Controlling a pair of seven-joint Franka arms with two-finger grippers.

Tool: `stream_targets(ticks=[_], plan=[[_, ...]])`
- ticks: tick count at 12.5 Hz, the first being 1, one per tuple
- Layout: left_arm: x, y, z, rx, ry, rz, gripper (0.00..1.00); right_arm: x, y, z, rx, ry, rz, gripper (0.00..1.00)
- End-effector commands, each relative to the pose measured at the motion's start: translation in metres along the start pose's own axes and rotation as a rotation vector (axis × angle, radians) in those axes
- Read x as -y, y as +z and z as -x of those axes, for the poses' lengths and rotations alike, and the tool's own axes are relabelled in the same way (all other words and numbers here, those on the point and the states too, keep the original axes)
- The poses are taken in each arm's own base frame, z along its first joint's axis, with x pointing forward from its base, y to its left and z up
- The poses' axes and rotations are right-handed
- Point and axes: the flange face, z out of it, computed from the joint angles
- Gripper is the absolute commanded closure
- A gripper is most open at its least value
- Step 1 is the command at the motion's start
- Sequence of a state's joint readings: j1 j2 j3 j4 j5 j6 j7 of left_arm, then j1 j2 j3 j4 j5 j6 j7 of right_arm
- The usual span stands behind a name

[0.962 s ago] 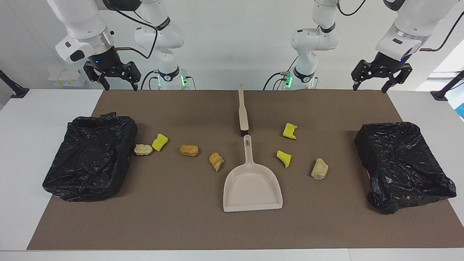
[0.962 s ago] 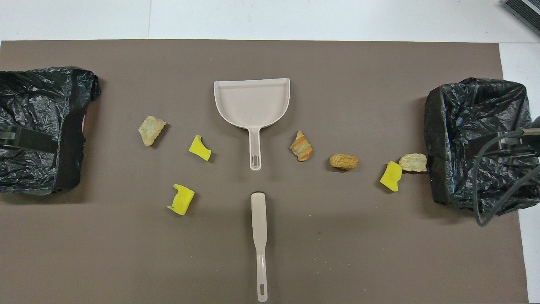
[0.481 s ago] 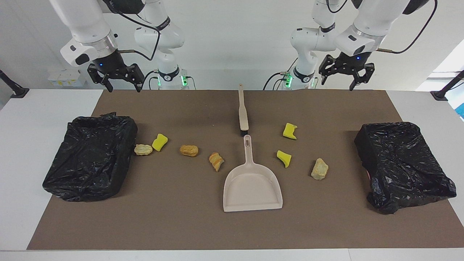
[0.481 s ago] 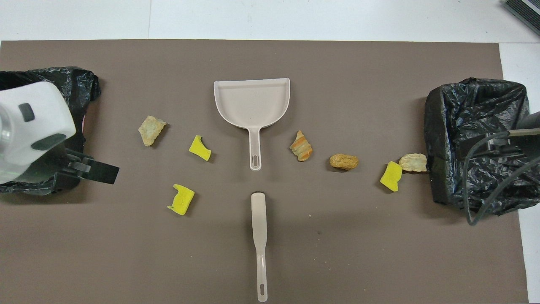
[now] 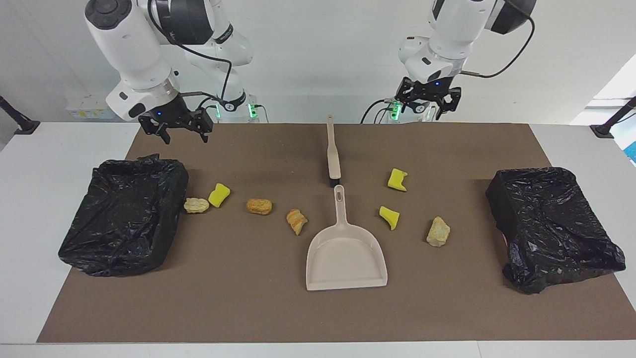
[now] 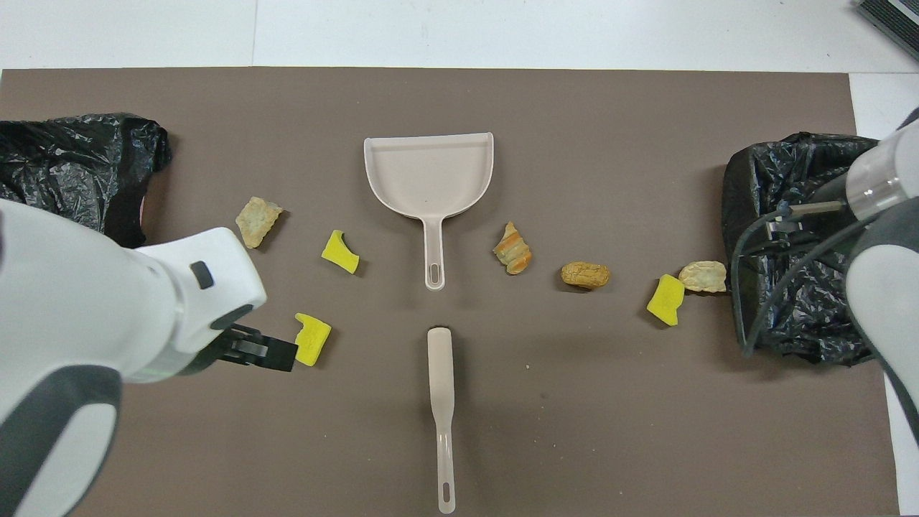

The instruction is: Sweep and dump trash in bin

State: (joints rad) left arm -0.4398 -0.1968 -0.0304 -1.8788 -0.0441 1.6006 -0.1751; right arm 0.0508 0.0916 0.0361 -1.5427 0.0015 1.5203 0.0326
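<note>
Both arms have swung inward, jaws open and empty; dustpan [image 5: 346, 258] and black bins [image 5: 124, 214] hold nothing visible.

The dustpan [image 6: 428, 176] sits mid-mat [image 6: 546, 431], the brush [image 6: 440, 402] at its six o'clock nearer the robots; trash [image 6: 585, 274] lies at its three and nine, bins [image 6: 797, 237] at either end.

Left arm [image 6: 108, 316] hiding part of one black bin [image 6: 64, 165], brush [image 6: 440, 402] bristles unseen overhead
</note>
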Motion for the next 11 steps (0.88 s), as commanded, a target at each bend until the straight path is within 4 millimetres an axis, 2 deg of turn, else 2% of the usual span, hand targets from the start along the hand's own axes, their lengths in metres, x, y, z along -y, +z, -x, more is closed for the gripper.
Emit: stream_targets(ticks=[1, 4, 6, 8, 9, 10, 11], plan=[[-0.034, 0.034, 0.016, -0.028, -0.055, 0.014, 0.0, 0.03, 0.015, -0.035, -0.008, 0.02, -0.022, 0.0], [-0.066, 0.064, 0.021, -0.049, -0.088, 0.022, 0.0, 0.059, 0.039, -0.055, -0.024, 0.022, -0.026, 0.0], [-0.096, 0.088, 0.034, -0.037, -0.09, 0.014, 0.0, 0.095, 0.056, -0.072, -0.064, 0.003, -0.029, 0.0], [-0.118, 0.11, 0.046, -0.033, -0.085, 0.009, 0.0, 0.139, 0.071, -0.085, -0.091, 0.024, -0.037, 0.0], [-0.133, 0.124, 0.05, -0.039, -0.107, 0.011, 0.0, 0.151, 0.078, -0.092, -0.094, 0.045, -0.042, 0.0], [-0.15, 0.148, 0.054, -0.038, -0.127, 0.008, 0.0, 0.173, 0.08, -0.097, -0.107, 0.05, -0.049, 0.0], [-0.168, 0.172, 0.067, -0.043, -0.122, 0.008, 0.0, 0.19, 0.092, -0.102, -0.117, 0.061, -0.056, 0.0]])
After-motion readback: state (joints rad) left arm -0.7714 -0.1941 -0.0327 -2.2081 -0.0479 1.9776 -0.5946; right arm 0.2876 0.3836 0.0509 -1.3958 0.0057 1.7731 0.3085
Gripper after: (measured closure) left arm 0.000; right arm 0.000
